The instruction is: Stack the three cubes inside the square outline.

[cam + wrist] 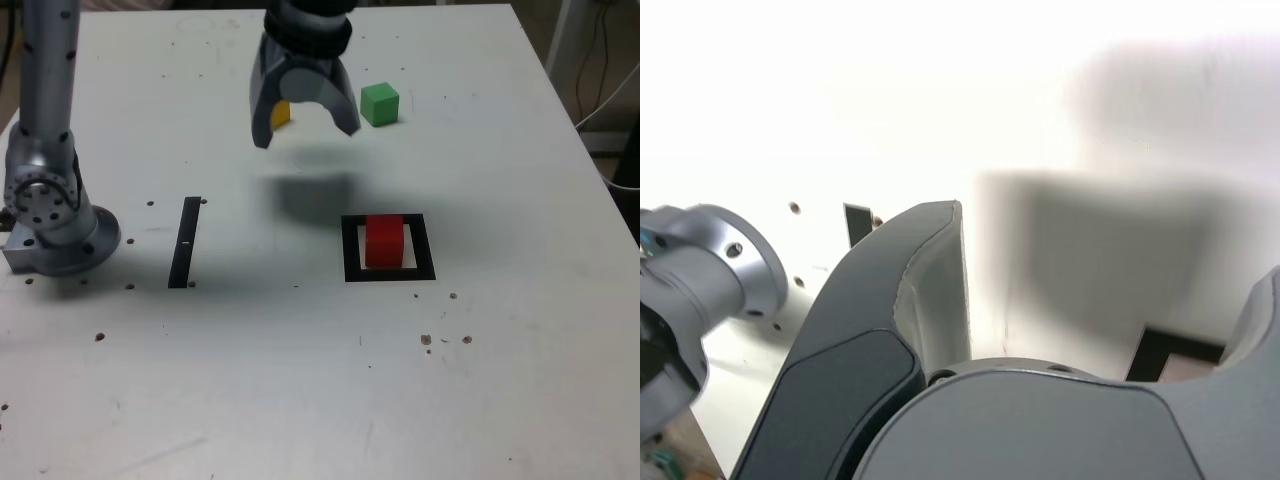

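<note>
The red cube (384,242) stands inside the square outline (390,273) at the exterior view's centre right. Further back, the yellow cube (282,113) is partly hidden behind one finger of my gripper (306,134). The green cube (379,104) sits just to the exterior view's right of the gripper. The gripper hangs above the table, open, with nothing between its fingers. In the wrist view, the gripper (1115,240) shows one dark finger (925,290) wide apart from the other, and a corner of the square outline (1170,352) shows; no cubes appear there.
The white table (300,380) has a thin black strip (186,242) left of centre in the exterior view. The arm's grey base (55,225) stands at the left edge. Small screw holes dot the surface. Cables hang past the right edge.
</note>
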Controlling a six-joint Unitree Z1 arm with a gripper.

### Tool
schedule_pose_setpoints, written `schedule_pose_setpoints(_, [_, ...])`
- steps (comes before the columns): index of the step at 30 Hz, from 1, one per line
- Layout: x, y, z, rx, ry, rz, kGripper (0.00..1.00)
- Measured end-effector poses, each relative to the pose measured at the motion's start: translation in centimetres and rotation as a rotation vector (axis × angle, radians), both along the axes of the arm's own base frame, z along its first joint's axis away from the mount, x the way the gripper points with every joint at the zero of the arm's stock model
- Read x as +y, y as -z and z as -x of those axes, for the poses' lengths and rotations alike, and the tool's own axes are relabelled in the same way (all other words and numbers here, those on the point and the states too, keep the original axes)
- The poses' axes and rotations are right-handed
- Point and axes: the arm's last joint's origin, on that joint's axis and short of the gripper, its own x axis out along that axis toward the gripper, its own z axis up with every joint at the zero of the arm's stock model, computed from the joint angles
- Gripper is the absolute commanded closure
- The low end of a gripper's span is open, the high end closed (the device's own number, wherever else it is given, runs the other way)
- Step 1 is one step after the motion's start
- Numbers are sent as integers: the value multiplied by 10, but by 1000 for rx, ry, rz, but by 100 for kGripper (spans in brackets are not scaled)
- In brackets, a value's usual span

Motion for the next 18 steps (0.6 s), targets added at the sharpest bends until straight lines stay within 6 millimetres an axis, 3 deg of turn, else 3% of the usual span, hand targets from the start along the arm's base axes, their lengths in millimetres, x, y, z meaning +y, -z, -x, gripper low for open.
schedule_pose_setpoints(8, [43,-3,16,-3,-64,-1,1])
schedule_pose_setpoints(18, [75,-4,23,-14,-108,1,0])
